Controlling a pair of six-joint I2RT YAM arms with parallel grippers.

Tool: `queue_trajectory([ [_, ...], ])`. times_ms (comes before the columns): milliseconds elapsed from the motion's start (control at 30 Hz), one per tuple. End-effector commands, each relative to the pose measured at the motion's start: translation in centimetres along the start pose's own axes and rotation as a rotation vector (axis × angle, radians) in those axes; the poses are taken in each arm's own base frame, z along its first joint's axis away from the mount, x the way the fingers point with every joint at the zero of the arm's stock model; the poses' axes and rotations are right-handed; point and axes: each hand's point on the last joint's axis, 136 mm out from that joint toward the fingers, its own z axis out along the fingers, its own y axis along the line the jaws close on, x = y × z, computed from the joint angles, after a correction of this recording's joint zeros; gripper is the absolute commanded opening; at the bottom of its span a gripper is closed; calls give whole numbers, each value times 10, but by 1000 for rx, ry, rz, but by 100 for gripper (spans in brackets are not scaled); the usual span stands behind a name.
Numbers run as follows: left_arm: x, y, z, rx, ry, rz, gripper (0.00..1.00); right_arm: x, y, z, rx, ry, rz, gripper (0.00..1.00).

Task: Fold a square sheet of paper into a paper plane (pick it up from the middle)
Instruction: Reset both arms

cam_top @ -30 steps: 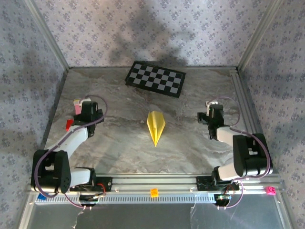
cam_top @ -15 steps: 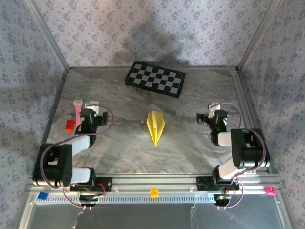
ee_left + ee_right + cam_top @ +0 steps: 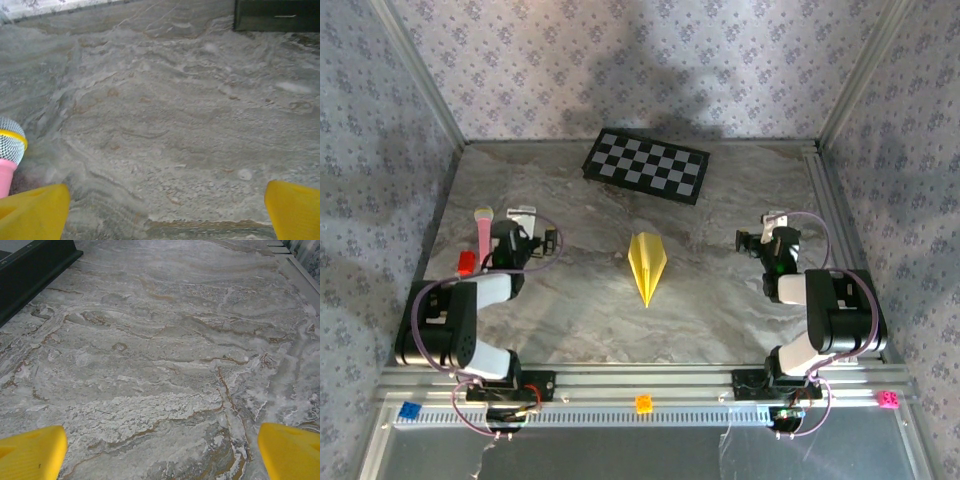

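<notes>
Paper plane (image 3: 648, 264) lies folded mid-tabletop (image 3: 720, 310), nose toward the arm bases, well apart from left gripper (image 3: 162, 215) and right gripper (image 3: 160, 452), whose jaws stand wide and empty, so folding looks finished

Grey marbled surface (image 3: 720, 300): yellow paper plane (image 3: 647, 262) lying mid, checkerboard (image 3: 646, 165) at far edge, pink microphone (image 3: 482, 232) and red block (image 3: 466, 263) at left.
</notes>
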Motion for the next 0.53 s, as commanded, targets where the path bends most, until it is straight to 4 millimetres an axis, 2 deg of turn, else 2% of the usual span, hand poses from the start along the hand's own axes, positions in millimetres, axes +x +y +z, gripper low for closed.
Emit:
queue_trajectory([
  [0, -10, 16, 8, 13, -71, -104, 100, -12, -5, 2, 22, -34, 17, 100],
  [100, 0, 22, 7, 8, -83, -132, 99, -12, -5, 2, 21, -34, 18, 100],
  [167, 0, 34, 8, -59, -86, -161, 100, -12, -5, 2, 23, -34, 18, 100],
  [500, -1, 32, 8, -74, -77, -146, 100, -12, -6, 2, 22, -33, 18, 100],
])
